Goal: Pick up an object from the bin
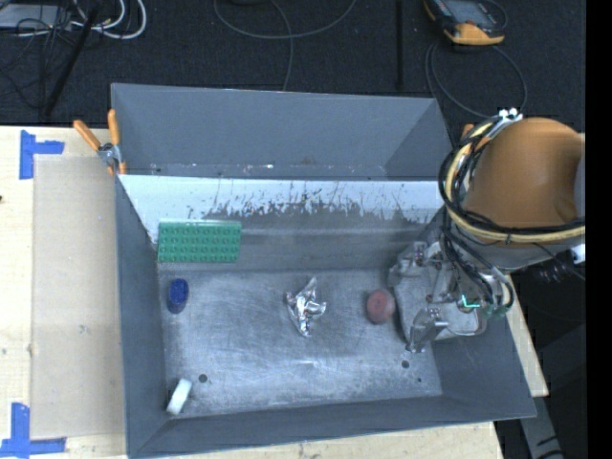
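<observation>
Near front-left corner of the bin I see a small white stubby piece on the floor, against the left wall. A tiny dark speck sits just right of it; can't tell what it is.

Mid floor: a crumpled bit of silver foil, lying alone, roughly centre. Right of it, apart from it, a small dull-red rounded lump, maybe a ball.

The pincer is down at floor level on the right side of the bin, just right of the dull-red lump. Its two fingers stand spread, one toward the back and one toward the front, nothing between them, so I read it as released. The lump is just outside the gap, on the side toward bin centre. Can't tell if a fingertip touches it.

Above the pincer are the wrist's cable loops and the orange cover, over the bin's right wall.

Left side, further back: a small blue piece close to the left wall.

Farthest: a green studded building plate lying at the foot of the back wall, left end.
</observation>
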Controlling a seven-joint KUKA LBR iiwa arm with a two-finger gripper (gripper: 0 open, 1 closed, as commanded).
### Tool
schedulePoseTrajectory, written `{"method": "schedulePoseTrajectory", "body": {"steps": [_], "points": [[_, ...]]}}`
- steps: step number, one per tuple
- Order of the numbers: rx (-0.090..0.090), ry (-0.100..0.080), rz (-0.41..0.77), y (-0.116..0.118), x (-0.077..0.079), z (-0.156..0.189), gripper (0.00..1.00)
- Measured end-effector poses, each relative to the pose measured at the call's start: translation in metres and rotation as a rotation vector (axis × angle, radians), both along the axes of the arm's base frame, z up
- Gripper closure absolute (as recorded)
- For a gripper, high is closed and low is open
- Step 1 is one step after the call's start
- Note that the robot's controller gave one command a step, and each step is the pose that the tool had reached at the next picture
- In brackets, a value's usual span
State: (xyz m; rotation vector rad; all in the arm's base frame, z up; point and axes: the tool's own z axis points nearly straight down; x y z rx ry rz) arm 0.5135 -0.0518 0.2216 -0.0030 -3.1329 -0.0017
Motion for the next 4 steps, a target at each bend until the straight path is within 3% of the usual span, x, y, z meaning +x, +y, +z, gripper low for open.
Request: {"method": "schedulePoseTrajectory", "body": {"steps": [1, 2, 3, 4], "points": [[0.002, -0.003, 0.194, 0.045, 0.052, -0.085, 0.00], [-0.001, -0.010, -0.216, 0.075, 0.069, -0.148, 0.00], [0.000, -0.006, -0.212, 0.077, 0.069, -0.146, 1.00], [-0.001, -0.019, -0.118, 0.083, 0.080, 0.044, 1.00]]}}
